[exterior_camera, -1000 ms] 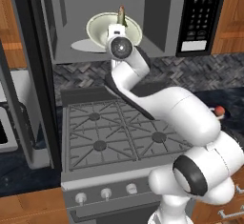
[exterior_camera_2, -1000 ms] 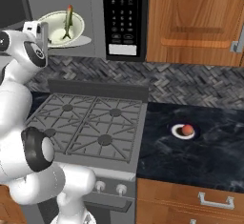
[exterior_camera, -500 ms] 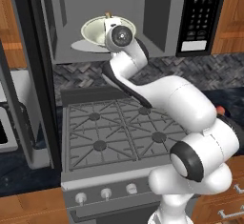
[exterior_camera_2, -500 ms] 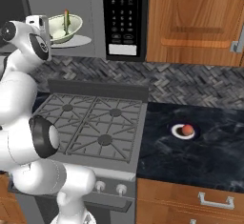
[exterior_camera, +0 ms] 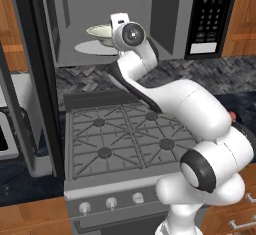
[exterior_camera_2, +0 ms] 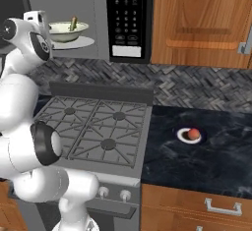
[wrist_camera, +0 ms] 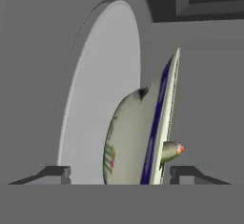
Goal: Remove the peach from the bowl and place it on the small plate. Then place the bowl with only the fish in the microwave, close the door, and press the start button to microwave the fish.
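The bowl (exterior_camera_2: 68,30) with the fish (exterior_camera_2: 73,23) sits on the microwave (exterior_camera_2: 98,14) turntable (exterior_camera_2: 74,43); the jaws stand open around its rim.

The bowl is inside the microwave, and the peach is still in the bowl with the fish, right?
Not quite. The bowl is inside the microwave, sitting on its turntable, but only the fish is in it. The right base view shows the peach lying on the small plate on the dark counter, right of the stove.
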Available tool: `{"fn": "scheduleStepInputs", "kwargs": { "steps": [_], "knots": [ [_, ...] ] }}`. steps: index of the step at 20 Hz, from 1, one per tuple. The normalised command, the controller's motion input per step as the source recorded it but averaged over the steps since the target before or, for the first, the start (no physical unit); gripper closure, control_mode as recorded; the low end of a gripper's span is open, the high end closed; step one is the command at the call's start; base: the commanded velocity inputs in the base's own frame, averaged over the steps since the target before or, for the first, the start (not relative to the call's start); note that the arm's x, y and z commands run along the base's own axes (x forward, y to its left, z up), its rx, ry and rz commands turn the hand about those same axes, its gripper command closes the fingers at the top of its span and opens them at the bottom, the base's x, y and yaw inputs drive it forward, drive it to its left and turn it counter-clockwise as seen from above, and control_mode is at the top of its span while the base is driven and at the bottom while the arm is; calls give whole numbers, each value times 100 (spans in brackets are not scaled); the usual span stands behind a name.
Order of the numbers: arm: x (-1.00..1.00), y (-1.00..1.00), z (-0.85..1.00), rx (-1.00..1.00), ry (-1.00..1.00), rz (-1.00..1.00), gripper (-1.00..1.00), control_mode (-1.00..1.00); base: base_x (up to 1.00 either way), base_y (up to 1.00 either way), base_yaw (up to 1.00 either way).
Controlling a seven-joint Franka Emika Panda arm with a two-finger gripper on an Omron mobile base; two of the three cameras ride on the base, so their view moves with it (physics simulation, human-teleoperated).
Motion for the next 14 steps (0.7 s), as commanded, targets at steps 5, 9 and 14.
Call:
{"fn": "scheduleStepInputs", "kwargs": {
  "steps": [5,9,14],
  "knots": [
    [-77,0,52,0,-29,1,-100,-100,0,0,0],
    [-100,0,-24,-7,-30,0,-100,-100,0,0,0],
    [-100,4,-99,-29,-19,2,-100,-100,0,0,0]
  ]
}}
